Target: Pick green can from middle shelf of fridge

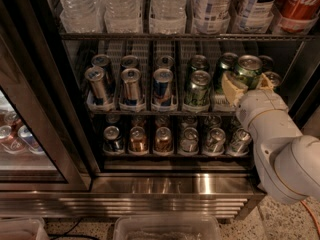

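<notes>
**Gripper clamped on green can at right end of middle shelf**

Reaching into the fridge [35, 74] from the lower right on a white arm [280, 149], with the gripper [248, 85] at the right end of the middle shelf [150, 111]. Clenched around the green can [248, 66]: one pale finger [231, 88] pressed to its left side, the other to its right. Holding it upright, silver top showing, base hidden behind the wrist; cannot tell whether resting on the shelf or raised off it.

Across that shelf, white slotted lane trays [131, 105]. In the three left lanes, blue-and-silver slim cans [131, 84], two deep. In the right lanes, more green cans [198, 88], the nearest just left of the gripper, others behind and to its right.

On the rack above, clear water bottles [120, 4] at left, labelled bottles [212, 6] right of centre, a red cola bottle [300, 6] at the far right.

On the rack below, a front row of six smaller cans [162, 140], bronze and silver, with more tops behind.

Under that, a shiny steel base [165, 184]. On the floor in front, the rim of a clear plastic bin [165, 223]. To the left, behind glass, red and silver cans [12, 134] in a neighbouring cooler.
</notes>
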`<state>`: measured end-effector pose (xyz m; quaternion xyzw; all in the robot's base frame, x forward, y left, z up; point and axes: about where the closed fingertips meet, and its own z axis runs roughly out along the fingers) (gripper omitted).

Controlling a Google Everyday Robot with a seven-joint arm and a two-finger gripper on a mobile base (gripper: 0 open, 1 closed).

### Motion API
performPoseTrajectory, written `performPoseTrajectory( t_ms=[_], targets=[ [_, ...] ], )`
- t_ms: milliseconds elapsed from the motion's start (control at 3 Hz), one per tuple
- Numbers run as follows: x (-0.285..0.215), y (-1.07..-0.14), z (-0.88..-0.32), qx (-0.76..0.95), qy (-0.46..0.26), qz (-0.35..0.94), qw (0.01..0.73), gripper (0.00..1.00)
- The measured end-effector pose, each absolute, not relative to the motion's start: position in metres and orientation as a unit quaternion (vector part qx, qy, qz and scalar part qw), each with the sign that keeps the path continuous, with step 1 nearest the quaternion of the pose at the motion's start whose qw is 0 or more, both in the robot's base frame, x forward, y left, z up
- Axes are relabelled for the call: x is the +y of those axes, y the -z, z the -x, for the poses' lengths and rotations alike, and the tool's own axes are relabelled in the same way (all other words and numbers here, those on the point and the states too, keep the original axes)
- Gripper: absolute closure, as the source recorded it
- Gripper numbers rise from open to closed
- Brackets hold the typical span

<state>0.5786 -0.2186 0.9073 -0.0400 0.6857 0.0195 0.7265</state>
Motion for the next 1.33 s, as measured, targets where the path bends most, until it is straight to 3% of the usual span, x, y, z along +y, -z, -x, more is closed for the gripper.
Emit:
performPoseTrajectory(
  t_ms=[667, 1000, 1333],
  targets=[
    [-0.238, -0.896, -0.543, 0.724, -0.052, 0.088, 0.683, 1.0],
    [-0.18, -0.906, -0.543, 0.735, -0.111, 0.138, 0.654, 1.0],
    [-0.155, -0.912, -0.545, 0.73, -0.128, 0.18, 0.646, 1.0]
  ],
)
